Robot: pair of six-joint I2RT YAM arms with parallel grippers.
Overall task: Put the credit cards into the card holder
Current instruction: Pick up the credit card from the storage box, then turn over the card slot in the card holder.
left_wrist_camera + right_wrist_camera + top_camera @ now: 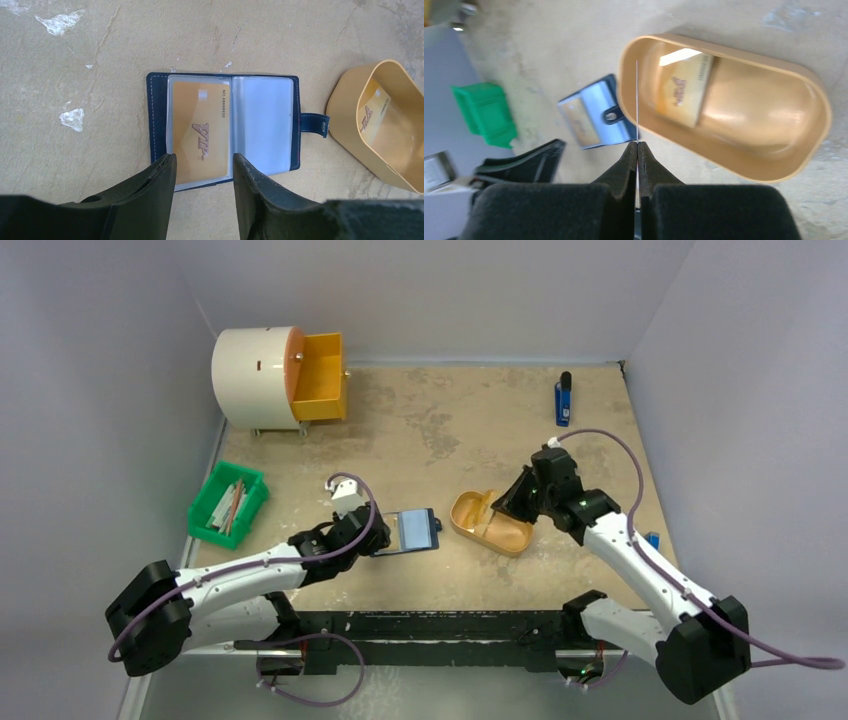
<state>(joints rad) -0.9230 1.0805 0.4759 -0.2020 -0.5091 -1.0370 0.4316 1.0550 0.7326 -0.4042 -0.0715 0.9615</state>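
**View coverage**
- The top external view shows the card holder lying open on the desk, left of the orange tray and near it. Card detail is not resolvable here.
- Only the left wrist view clearly shows the holder's contents. The pocketed card, gold with "VIP" lettering, sits in the left clear sleeve. The right sleeve shows no card.
- The right wrist view shows the held card, which appears edge-on as a thin vertical line above the tray rim. It also shows the tray card leaning inside the tray.

**Arm pose**
- The left arm reaches forward and low. The left end effector is about half open and grips nothing. Its fingers bracket the holder's near edge; contact cannot be determined.
- The right arm bends inward over the tray, wrist pitched down. The right end effector is fully closed, pinching the held card at its lower edge.
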